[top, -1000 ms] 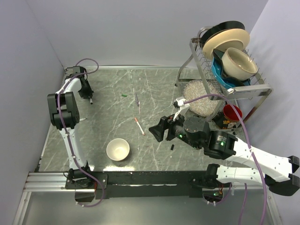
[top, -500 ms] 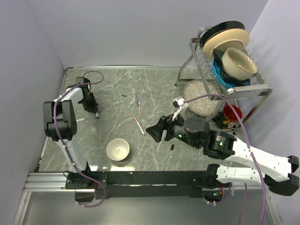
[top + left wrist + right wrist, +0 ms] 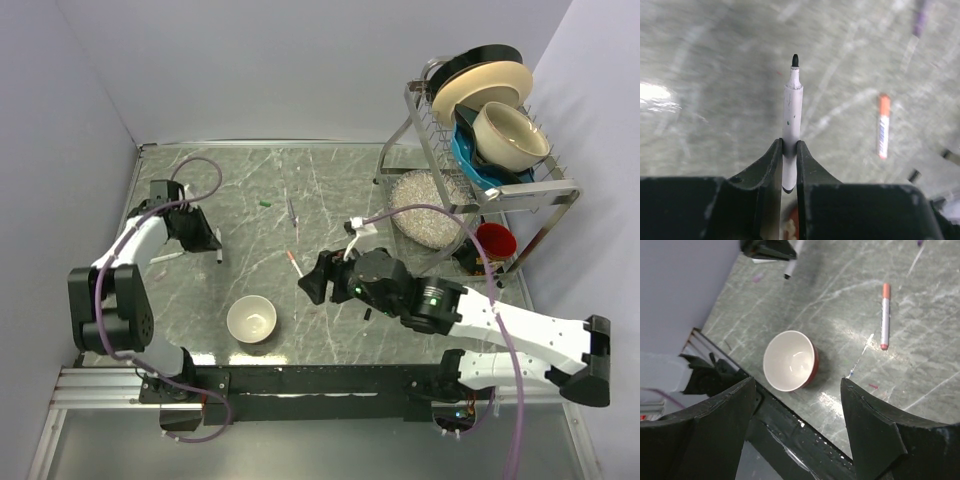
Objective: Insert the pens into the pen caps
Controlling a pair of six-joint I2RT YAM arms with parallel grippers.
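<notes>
While pale walls [image 3: 300, 70] hem the grey marbled surface [image 3: 330, 190] at left and back, a metal dish rack [image 3: 430, 130] crowds its right corner; right fingers [image 3: 875, 425] gape near the white round bowl [image 3: 789, 361], left fingers [image 3: 771, 165] clamp the black-tipped white pen [image 3: 792, 107], the red-ended white pen [image 3: 884, 316] lies mid-surface.

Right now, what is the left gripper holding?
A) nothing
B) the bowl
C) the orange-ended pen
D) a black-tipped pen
D: in the left wrist view the left gripper is shut on a white black-tipped pen, while the orange-ended pen lies loose on the table.
</notes>
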